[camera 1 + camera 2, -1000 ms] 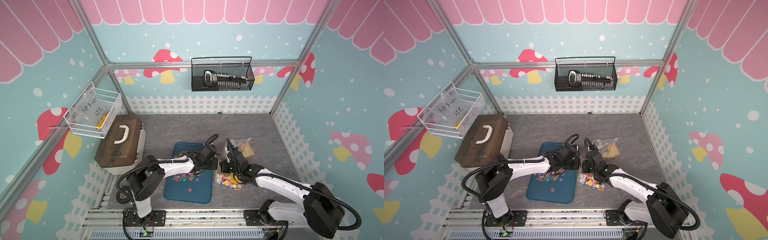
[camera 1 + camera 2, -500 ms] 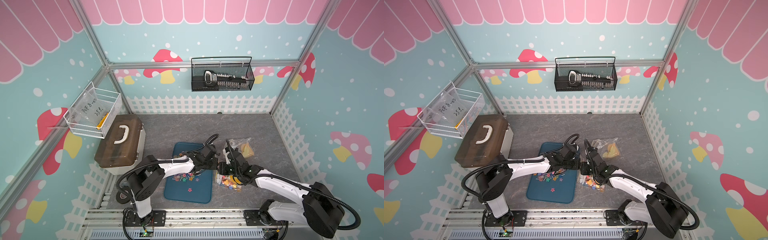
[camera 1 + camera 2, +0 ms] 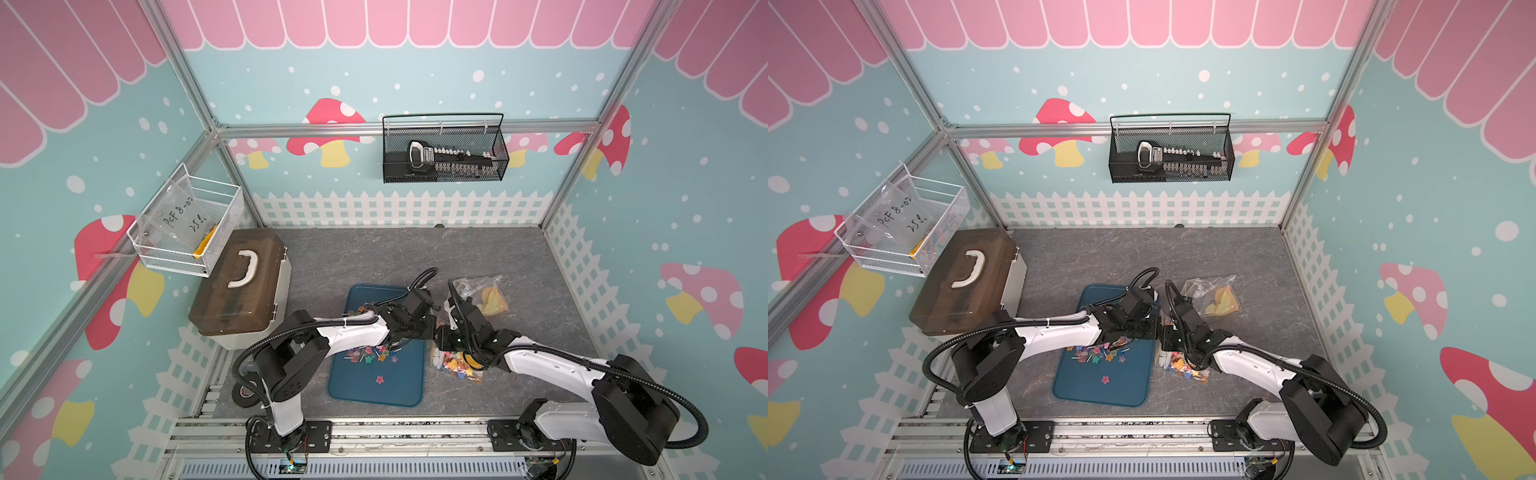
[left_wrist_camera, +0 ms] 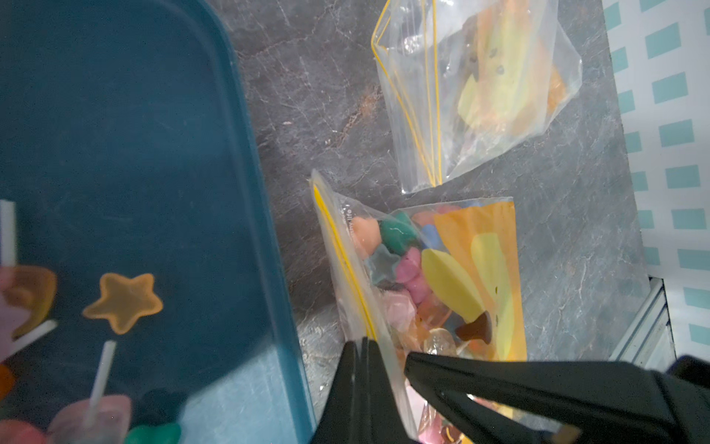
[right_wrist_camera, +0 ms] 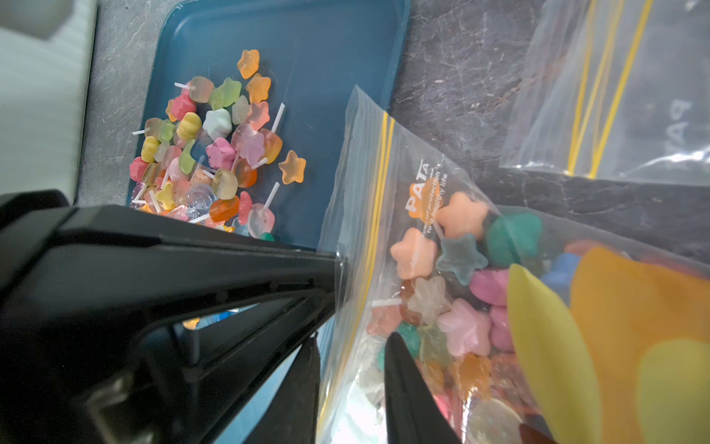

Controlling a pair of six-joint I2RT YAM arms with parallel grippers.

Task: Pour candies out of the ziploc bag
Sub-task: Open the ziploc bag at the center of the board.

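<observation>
Hardly anything has shifted in a second: the ziploc bag [image 3: 454, 368] lies just beside the blue tray [image 3: 374, 395], with many candies [image 5: 461, 269] inside and a pile more on the tray. The left gripper [image 4: 361, 344] pinches the bag's mouth edge tight. The right gripper [image 5: 353, 338] has its fingers apart, straddling one bag wall.

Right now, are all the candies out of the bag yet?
Not yet. Done: a pile of candies lies on the blue tray. In hand: the left gripper pinches the ziploc bag by its zip edge, and the right gripper is open at the same edge. Left: many more sit inside the bag.
</observation>
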